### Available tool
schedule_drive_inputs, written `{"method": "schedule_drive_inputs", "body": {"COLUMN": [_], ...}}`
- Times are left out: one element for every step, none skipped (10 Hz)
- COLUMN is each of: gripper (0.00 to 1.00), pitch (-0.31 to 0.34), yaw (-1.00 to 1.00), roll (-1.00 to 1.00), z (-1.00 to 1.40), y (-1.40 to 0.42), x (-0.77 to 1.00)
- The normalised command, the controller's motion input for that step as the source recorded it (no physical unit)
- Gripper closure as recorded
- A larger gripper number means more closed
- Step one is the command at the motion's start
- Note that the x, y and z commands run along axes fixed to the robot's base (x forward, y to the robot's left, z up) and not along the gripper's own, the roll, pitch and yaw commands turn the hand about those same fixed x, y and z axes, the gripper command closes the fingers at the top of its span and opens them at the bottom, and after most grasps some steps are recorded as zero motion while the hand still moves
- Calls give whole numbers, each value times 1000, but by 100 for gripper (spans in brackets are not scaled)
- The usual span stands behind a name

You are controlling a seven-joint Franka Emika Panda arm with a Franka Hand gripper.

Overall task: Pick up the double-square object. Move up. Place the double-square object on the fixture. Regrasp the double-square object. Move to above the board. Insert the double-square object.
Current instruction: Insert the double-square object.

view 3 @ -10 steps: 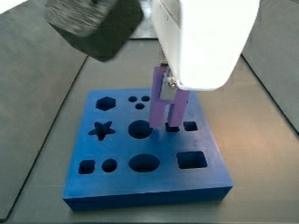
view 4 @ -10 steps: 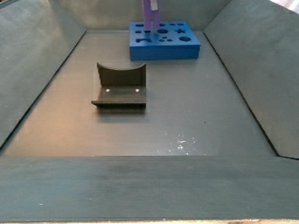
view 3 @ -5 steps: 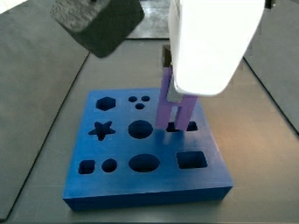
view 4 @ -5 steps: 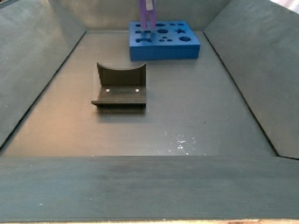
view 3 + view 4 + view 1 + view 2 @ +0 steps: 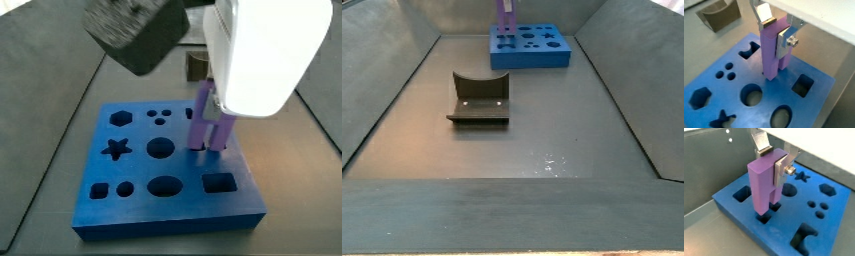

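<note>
The gripper (image 5: 775, 31) stood over the board (image 5: 817, 102), its fingers (image 5: 764, 15) clamped on the upper part of the double-square object (image 5: 771, 50), which hung upright with its two prongs pointing down. Both wrist views showed the prong tips still above the board, over the two square holes near one edge. Holding the piece high and vertical probably left the lower length free to slide into the holes without the fingers meeting the blue surface. In a side view the purple piece (image 5: 209, 125) rose from the board's right-hand part, beside a round hole. The fixture (image 5: 478, 100) sat empty on the floor, well apart from the board (image 5: 543, 58), and the piece was still being lined up above its holes.
</note>
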Motion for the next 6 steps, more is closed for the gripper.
{"method": "schedule_drive_inputs", "body": {"gripper": [100,100,100,100,100,100], "pitch": [-157,-106,0,0,34,0], "yaw": [143,137,77,71,109,160], "roll": [-206,-149,0,206,477,226], "z": [-57,-31,0,-26,0,-60], "y": [26,20,0,0,0,0], "x": [0,0,0,0,0,-14]}}
